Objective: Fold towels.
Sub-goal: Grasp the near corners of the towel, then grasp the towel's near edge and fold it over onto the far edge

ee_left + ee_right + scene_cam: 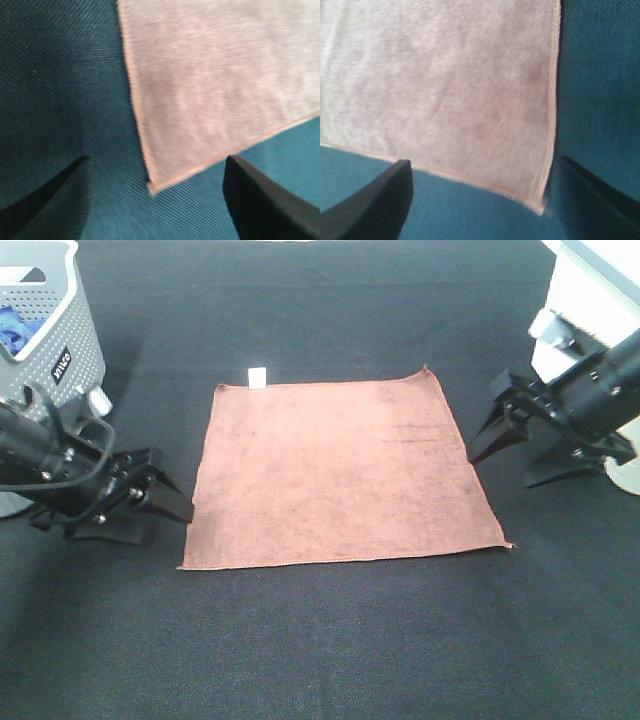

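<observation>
Towel [340,470] unfolded flat on tabletop [320,650], both grippers open and empty at its sides.

Exterior high: towel spread square mid-tabletop, white tag [257,376] on far edge. Left gripper [183,502] sits just beside the left edge and right gripper [500,470] just beside the right edge, both low, likely staged to take opposite sides for the first fold. Grey basket [60,340] far left.
Left wrist: left gripper [157,158] is spread wide, a towel [215,85] corner lies between the fingers, no contact.
Right wrist: right gripper [486,161] is also spread wide, a towel [445,85] corner lies between the fingers, nothing gripped.
</observation>
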